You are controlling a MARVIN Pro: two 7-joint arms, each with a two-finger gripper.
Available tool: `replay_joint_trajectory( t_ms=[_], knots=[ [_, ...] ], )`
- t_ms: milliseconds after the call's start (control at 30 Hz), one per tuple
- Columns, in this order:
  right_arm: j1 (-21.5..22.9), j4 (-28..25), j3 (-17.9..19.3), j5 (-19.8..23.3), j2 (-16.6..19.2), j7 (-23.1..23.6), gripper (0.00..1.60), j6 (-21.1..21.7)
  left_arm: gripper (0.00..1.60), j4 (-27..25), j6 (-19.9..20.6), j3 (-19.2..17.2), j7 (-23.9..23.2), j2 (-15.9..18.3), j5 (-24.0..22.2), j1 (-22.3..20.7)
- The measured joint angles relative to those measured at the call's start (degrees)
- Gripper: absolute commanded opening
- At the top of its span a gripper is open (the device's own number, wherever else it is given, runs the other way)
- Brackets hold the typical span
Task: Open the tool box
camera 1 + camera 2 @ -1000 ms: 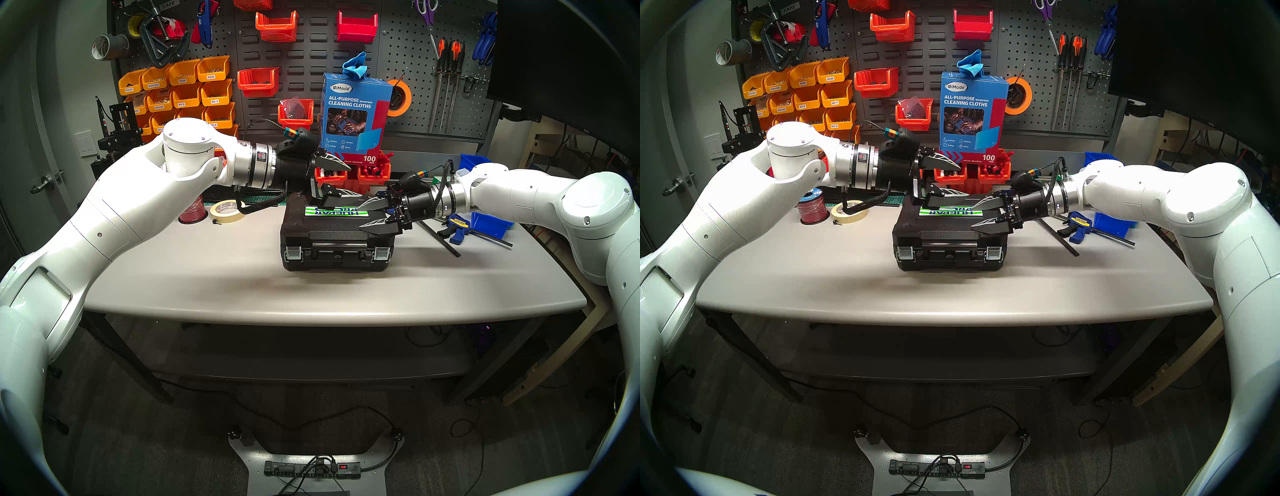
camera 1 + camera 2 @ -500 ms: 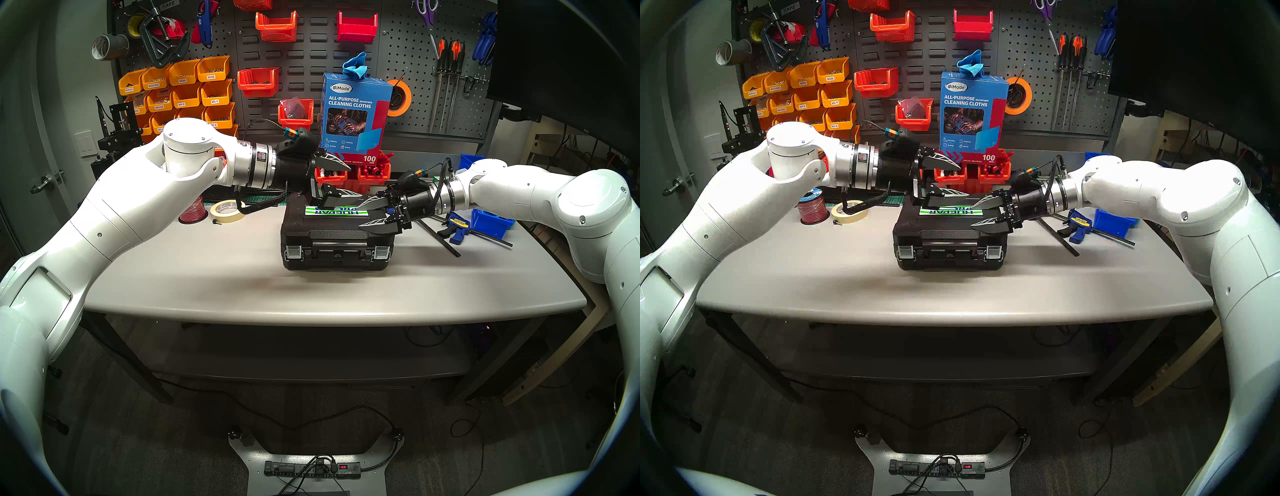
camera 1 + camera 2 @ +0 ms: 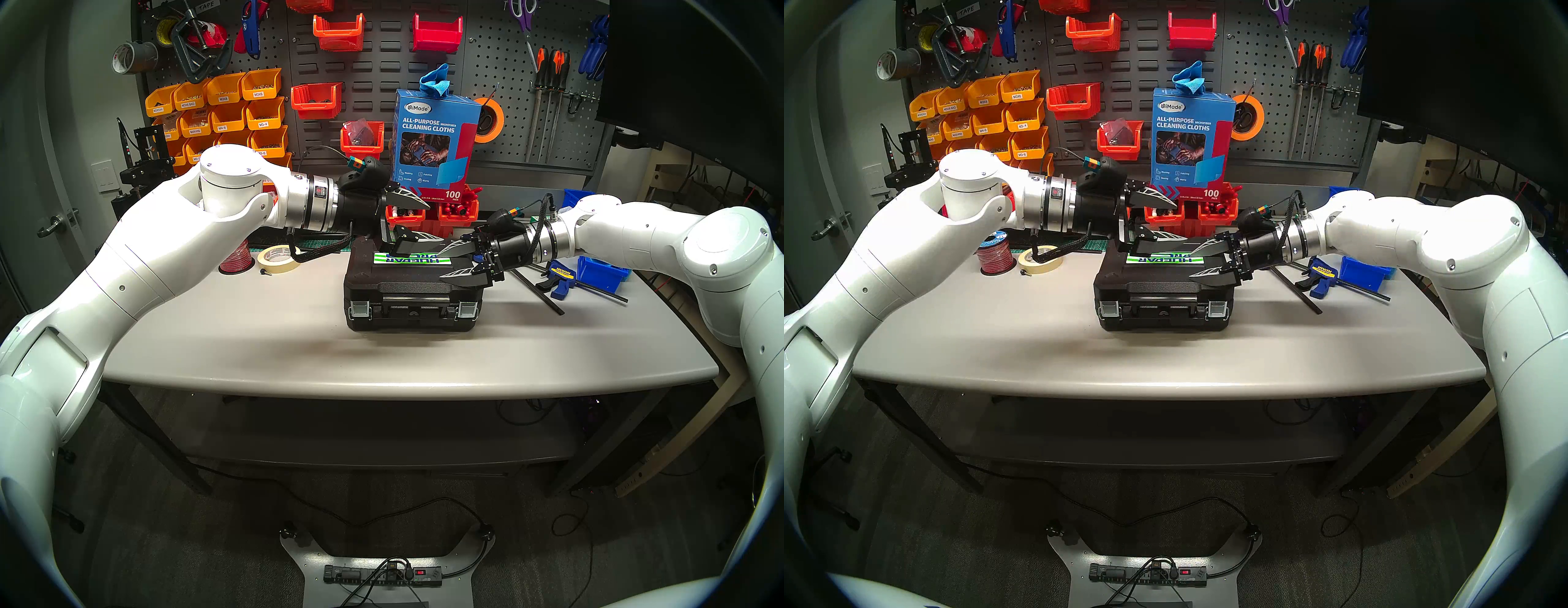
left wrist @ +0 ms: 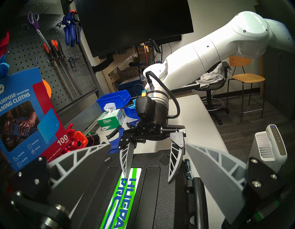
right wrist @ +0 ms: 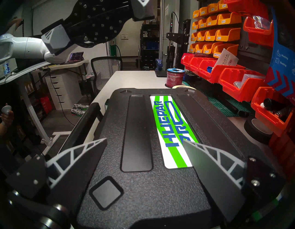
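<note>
The black tool box [image 3: 411, 293] lies flat mid-table with its lid shut. Its striped label [image 3: 407, 258] faces up. Two silver latches [image 3: 358, 309] [image 3: 466, 310] and the handle [image 3: 413, 301] face me. My left gripper [image 3: 435, 223] is open and empty, above the box's rear left part. My right gripper [image 3: 440, 265] is open and empty, with its fingertips low over the lid's right part. I cannot tell whether they touch it. The right wrist view shows the lid [image 5: 143, 191] between my fingers. The left wrist view shows the right gripper [image 4: 148, 179] over the label [image 4: 122, 199].
A blue clamp [image 3: 560, 278], black rods [image 3: 539, 293] and a blue bin [image 3: 602, 274] lie right of the box. A tape roll [image 3: 278, 259] and a wire spool [image 3: 235, 259] sit to its left. Red bins [image 3: 424, 212] and a cloths carton [image 3: 432, 144] stand behind it.
The right arm's elbow shifted slightly up and inward a second ago, while its gripper stayed over the lid. Nothing else has moved.
</note>
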Motion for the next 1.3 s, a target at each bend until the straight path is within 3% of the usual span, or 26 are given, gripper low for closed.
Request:
replay_joint_trajectory(
  t_ms=[500,667,1033,1300],
  knots=[
    [0.1,-0.1,-0.5,0.5,-0.1,0.0,1.6,0.0,1.6,-0.2,-0.1,0.1,-0.1,0.2,0.1,0.0],
    [0.2,-0.1,-0.7,0.6,-0.1,0.0,1.6,-0.1,1.6,-2.7,-0.5,0.4,-2.6,1.9,0.5,0.1],
    [0.3,-0.3,-1.1,1.0,-0.1,-0.1,1.6,-0.2,1.6,-12.9,1.1,4.3,-10.4,5.9,7.1,-1.7],
    [0.4,-0.4,-1.4,1.1,-0.2,-0.1,1.6,-0.3,1.6,-15.8,4.0,6.4,-11.8,6.7,11.6,-3.3]
  ],
)
